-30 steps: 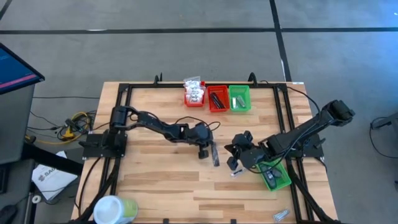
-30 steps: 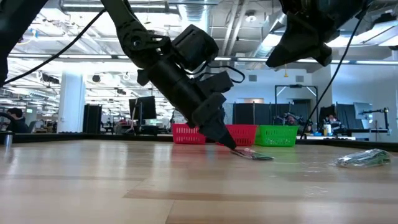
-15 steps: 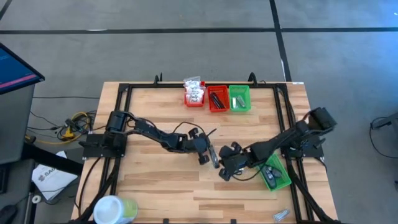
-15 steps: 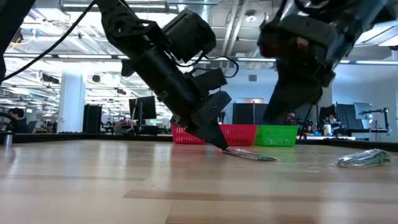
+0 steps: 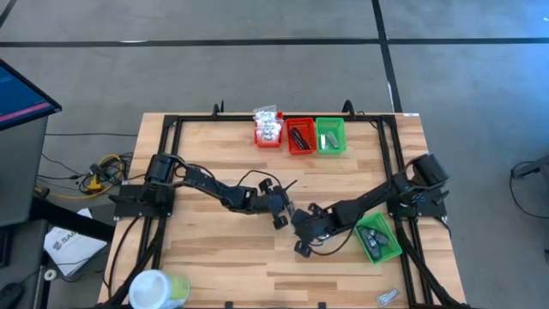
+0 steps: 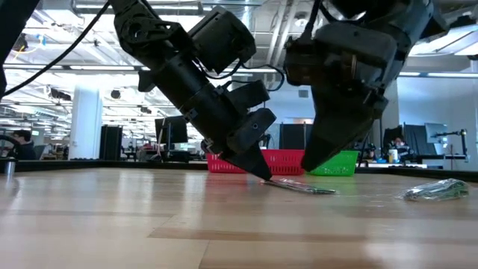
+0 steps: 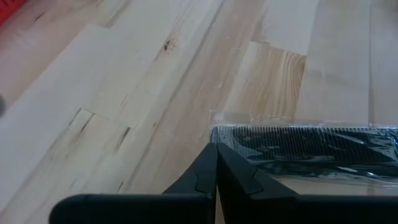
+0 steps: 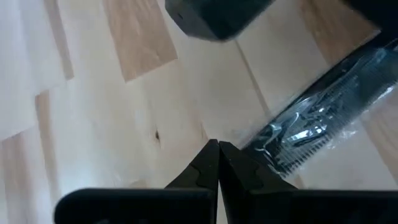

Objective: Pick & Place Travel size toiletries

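Observation:
A black comb sealed in a clear plastic packet point(image 5: 297, 217) lies flat on the table's middle; it also shows in the low view as the packet point(image 6: 302, 187). My left gripper point(image 5: 283, 212) is shut, its tips down at the packet's end point(image 7: 216, 144). My right gripper point(image 5: 301, 233) is also shut and hangs just near of the packet, its tips point(image 8: 217, 144) a short way from the packet's other end point(image 8: 314, 121) and above the wood point(image 6: 305, 169). It touches nothing that I can see. My left gripper comes slanting down from the table's left, and its shut fingertips point(image 6: 264, 176) sit on the wood right at the corner of the packet's plastic edge point(image 7: 219, 132). Whether any plastic lies between the fingers, I cannot tell. The packet stays flat on the table.
At the far edge stand a red bin of white packets point(image 5: 268, 130), a red bin of dark sticks point(image 5: 300, 136) and a green bin point(image 5: 330, 136). Another green bin point(image 5: 378, 241) sits under the right arm. A white-and-green tub point(image 5: 159, 290) and a silvery packet point(image 5: 388, 297) lie at the near edge.
My right gripper has swung from beside the green bin toward the table's left and dropped low, ending close by the packet and my left gripper. My left gripper has stayed shut and low at the packet's end, shifting only slightly. The packet has stayed flat on the table.

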